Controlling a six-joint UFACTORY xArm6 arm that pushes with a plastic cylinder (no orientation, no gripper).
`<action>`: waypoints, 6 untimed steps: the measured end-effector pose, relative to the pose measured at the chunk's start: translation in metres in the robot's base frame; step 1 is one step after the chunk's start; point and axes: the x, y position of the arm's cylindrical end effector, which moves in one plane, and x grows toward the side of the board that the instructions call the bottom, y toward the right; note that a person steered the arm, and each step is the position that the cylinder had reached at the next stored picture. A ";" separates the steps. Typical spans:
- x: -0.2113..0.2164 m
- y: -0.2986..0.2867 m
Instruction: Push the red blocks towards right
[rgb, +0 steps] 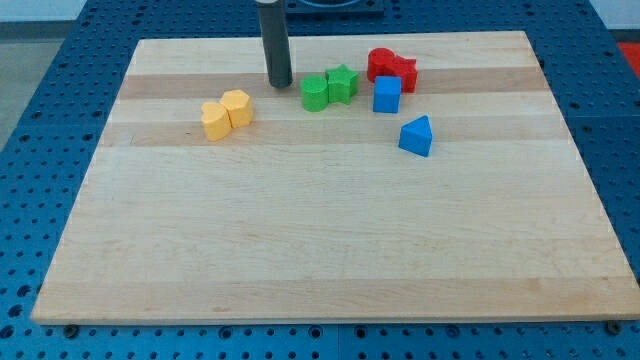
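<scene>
While left of greens | my tip (280, 84) | red blocks (392, 68) well right

1. Looking like a lab/robot test bench: blue perforated base plate (40, 120) w/ regular holes is showing all round the board.
2. Plain wooden board (330, 230) is sitting on it as a work surface.
3. Dark rod (276, 45) is hanging down from the view's top; small coloured blocks are lying nearby.

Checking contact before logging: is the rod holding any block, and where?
Nothing is held: my tip stands apart, left of the green blocks.
</scene>
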 end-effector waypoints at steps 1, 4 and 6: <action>-0.019 0.024; -0.020 0.114; -0.013 0.156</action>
